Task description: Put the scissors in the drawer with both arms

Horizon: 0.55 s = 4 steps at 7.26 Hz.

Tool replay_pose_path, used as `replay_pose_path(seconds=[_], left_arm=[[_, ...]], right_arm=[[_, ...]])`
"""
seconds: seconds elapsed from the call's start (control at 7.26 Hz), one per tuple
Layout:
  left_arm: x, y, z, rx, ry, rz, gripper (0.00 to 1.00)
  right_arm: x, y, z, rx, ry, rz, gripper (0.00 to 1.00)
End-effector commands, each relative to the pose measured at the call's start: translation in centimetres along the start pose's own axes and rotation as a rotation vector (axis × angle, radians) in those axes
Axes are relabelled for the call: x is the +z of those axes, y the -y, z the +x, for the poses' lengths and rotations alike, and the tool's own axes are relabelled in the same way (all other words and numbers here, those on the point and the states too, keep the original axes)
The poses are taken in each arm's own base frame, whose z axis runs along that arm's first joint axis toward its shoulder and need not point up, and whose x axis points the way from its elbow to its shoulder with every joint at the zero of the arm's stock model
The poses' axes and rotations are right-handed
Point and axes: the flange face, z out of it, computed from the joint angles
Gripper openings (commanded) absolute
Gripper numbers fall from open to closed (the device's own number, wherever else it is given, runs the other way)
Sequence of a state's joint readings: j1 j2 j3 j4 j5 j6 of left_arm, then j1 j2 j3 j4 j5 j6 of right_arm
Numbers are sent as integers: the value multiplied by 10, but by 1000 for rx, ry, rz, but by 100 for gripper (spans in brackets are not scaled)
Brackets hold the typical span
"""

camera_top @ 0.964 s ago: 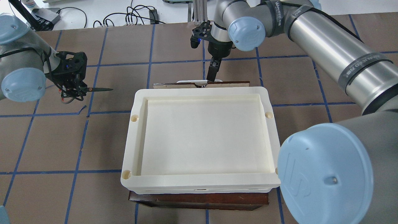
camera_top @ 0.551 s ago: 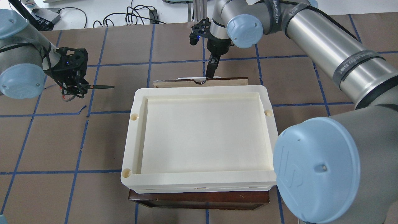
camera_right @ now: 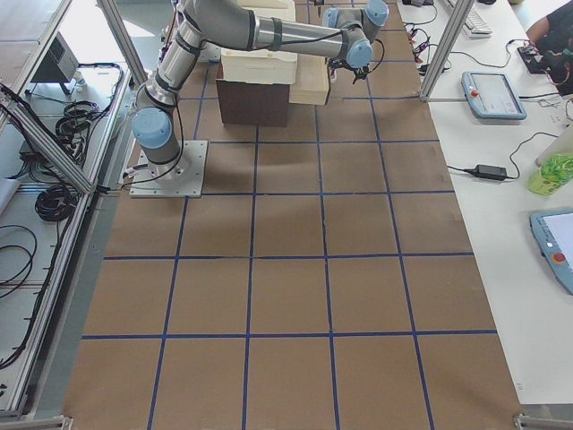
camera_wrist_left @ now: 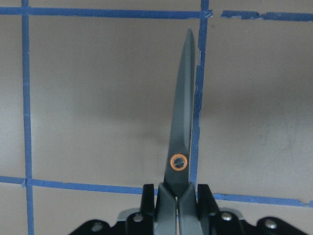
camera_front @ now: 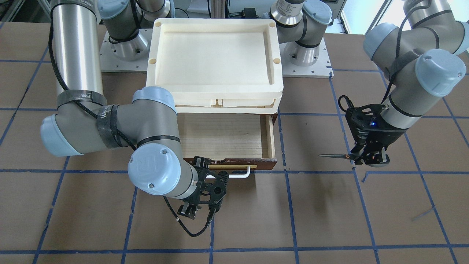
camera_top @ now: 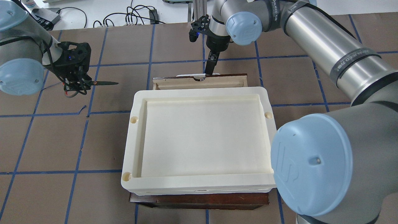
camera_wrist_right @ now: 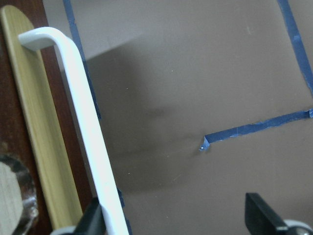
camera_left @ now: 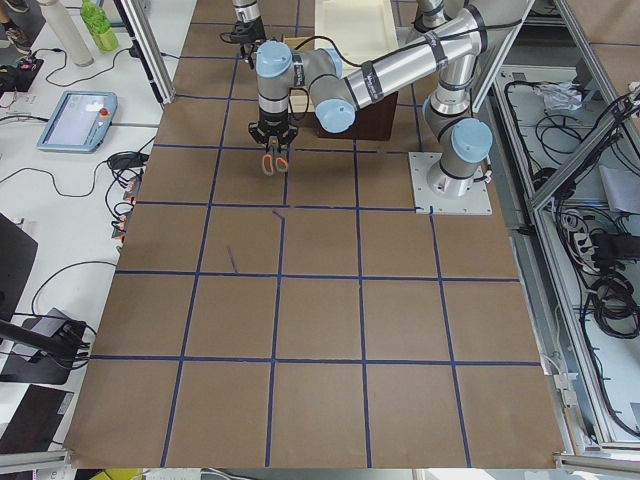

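My left gripper (camera_top: 77, 83) is shut on the scissors (camera_top: 105, 83) by their handles and holds them above the table, left of the drawer, with the dark blades pointing toward it. It also shows in the front view (camera_front: 369, 157) and the left wrist view (camera_wrist_left: 177, 203), with the blades (camera_wrist_left: 183, 112) closed. The drawer (camera_front: 223, 135) is pulled partly out, its pale wood inside bare. My right gripper (camera_top: 208, 71) is open, with one finger (camera_wrist_right: 93, 220) hooked behind the white wire handle (camera_wrist_right: 78, 107) on the dark front (camera_front: 256, 164).
Cream plastic trays (camera_top: 199, 91) are stacked on the dark brown cabinet (camera_top: 199, 200) over the drawer. Blue tape lines cross the brown table. Cables (camera_top: 130, 17) lie beyond the table's far edge.
The right gripper has drawn the handle farther from the robot, so the drawer is more open. The left gripper with the scissors has moved slightly farther away and toward the drawer.
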<state>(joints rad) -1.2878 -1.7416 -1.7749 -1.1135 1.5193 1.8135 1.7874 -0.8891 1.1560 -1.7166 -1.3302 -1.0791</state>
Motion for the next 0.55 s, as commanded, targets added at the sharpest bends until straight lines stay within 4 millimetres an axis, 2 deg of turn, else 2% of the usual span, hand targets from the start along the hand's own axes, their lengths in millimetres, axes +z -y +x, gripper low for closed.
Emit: replay_pose_path(seconds=[0.0,0.14,0.41], left_arm=[[-8,5,2,7,8,-1,13],[-8,6,2,8,9,-1,13],[-23,11,2,-4,10,21,13]], right_arm=[[-1,2,3,0,-4,2,100],[0,2,3,2,-2,3,100],[-4,7,11,0,-17,13,100]])
